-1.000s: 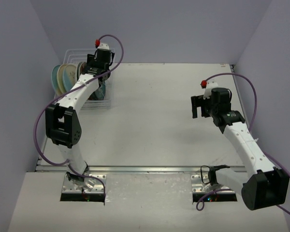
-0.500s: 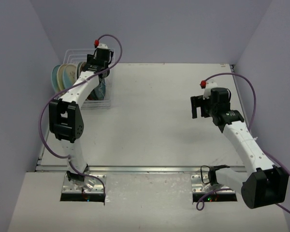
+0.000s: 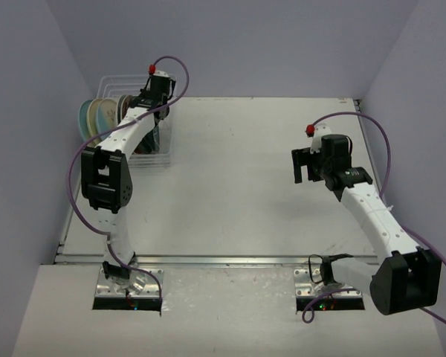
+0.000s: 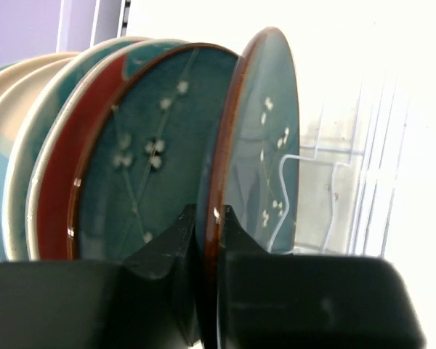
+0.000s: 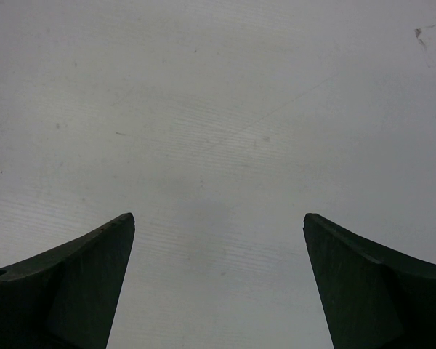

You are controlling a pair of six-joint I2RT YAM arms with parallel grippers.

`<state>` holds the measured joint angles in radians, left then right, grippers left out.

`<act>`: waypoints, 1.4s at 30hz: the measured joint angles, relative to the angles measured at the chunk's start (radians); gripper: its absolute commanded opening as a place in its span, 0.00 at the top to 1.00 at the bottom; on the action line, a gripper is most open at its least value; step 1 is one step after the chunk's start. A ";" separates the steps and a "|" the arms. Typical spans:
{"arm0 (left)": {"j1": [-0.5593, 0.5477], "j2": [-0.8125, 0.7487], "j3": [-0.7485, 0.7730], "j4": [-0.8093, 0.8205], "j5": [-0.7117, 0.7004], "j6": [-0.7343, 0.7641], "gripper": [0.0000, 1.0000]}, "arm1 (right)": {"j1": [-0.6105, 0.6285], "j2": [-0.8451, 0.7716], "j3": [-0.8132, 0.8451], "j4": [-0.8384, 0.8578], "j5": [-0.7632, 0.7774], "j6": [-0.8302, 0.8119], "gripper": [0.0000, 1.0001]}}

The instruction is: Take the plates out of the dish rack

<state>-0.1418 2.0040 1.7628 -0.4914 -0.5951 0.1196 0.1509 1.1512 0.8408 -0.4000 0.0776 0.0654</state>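
The white wire dish rack (image 3: 150, 159) stands at the far left of the table and holds several upright plates (image 3: 97, 119). In the left wrist view, my left gripper (image 4: 207, 211) is shut on the brown rim of the nearest dark teal plate (image 4: 265, 145), which stands in the rack (image 4: 309, 156). Behind it stand another teal plate (image 4: 145, 160), a red-edged one (image 4: 58, 189) and cream ones (image 4: 7, 145). From above, my left gripper (image 3: 155, 111) is over the rack's right side, with the teal plate (image 3: 157, 138) below it. My right gripper (image 3: 305, 165) is open and empty over bare table (image 5: 218, 218).
The lilac left wall (image 3: 30, 149) runs close beside the rack, and the back wall is just behind it. A metal rail (image 3: 223, 260) crosses the table's near edge by the arm bases. The right arm's purple cable (image 3: 372, 126) loops above it.
My left arm has shifted slightly towards the back wall, its elbow sinking, with the gripper staying at the teal plate. The right gripper has barely moved.
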 measured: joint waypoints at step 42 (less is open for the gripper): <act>-0.105 -0.425 -0.135 -0.233 1.225 0.070 1.00 | 0.017 0.051 0.294 0.048 -0.638 0.099 0.03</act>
<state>-0.2466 1.5787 1.6280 -0.7245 0.6299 0.1896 0.1676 1.2027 1.1344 -0.3517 -0.5605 0.1641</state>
